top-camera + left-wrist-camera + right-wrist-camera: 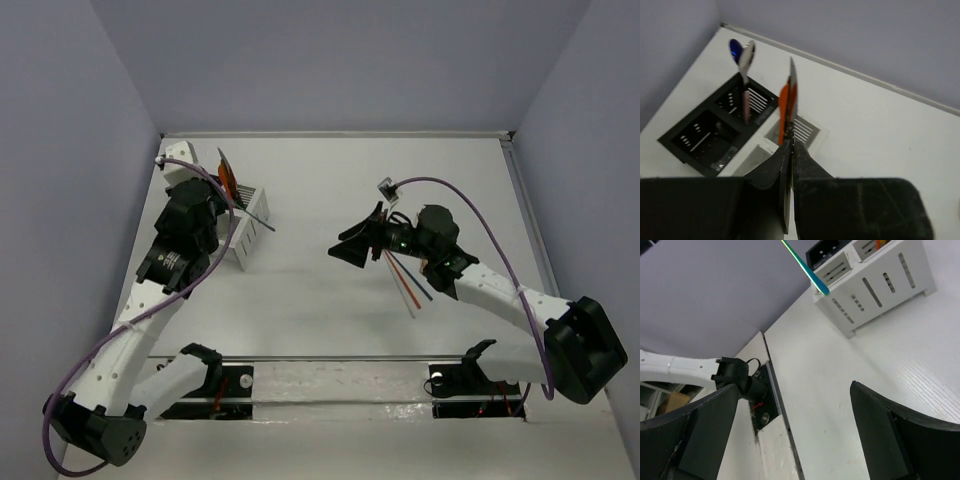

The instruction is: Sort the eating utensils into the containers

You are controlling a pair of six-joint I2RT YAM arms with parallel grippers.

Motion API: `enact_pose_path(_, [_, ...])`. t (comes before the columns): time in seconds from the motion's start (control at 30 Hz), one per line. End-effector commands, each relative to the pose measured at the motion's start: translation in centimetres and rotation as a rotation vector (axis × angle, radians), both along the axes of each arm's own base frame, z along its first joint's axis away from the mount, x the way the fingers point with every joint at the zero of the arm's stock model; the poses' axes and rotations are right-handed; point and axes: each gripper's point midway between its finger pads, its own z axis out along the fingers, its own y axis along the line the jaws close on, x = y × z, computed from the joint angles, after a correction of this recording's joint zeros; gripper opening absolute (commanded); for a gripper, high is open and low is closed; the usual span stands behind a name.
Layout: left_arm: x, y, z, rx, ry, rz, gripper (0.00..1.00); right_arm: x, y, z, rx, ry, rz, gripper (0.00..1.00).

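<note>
black caddy (705, 135): blue, silver spoons (742, 55) upright | white caddy (805, 132): orange sticks (785, 102) | red, blue, white sticks (405, 280) lying loose, apart

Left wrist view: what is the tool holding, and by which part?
The left tool pinches a thin teal utensil by one end; the rest juts out toward the white container.

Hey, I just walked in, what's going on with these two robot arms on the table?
The arms are sorting cutlery into caddies. The left tool is shut on a thin utensil, held slanted over the white caddy, beside an orange piece. Two spoons already stand in the black caddy. The right tool is open, near a few loose sticks lying on the table.
</note>
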Motion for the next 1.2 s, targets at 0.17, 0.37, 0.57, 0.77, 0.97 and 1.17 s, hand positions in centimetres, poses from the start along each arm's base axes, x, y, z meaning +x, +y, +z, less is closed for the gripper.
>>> enact_pose_path(0.17, [-0.7,8.1,1.7,0.138,0.026,0.308,0.0,1.8,-1.0,-0.9,-0.035,-0.016,-0.096,0.98])
enact_pose_path(0.37, [0.1,9.5,0.2,0.185,0.051,0.369,0.0,2.1,-0.7,-1.8,-0.051,0.013,-0.097,0.94])
enact_pose_path(0.57, [1.2,9.4,0.7,0.176,0.012,0.387,0.0,2.4,-0.7,-2.2,-0.051,0.026,-0.088,0.93])
enact_pose_path(0.77, [1.7,10.2,0.7,0.21,0.012,0.444,0.0,2.5,-0.7,-2.6,-0.059,0.031,-0.092,0.93])
enact_pose_path(0.97, [-0.1,13.6,2.0,0.304,0.017,0.676,0.0,2.5,-0.4,-2.8,-0.057,0.038,-0.074,0.93])
enact_pose_path(1.17, [-0.3,15.0,3.2,0.328,0.009,0.725,0.0,2.5,-0.2,-3.1,-0.058,0.047,-0.063,0.92])
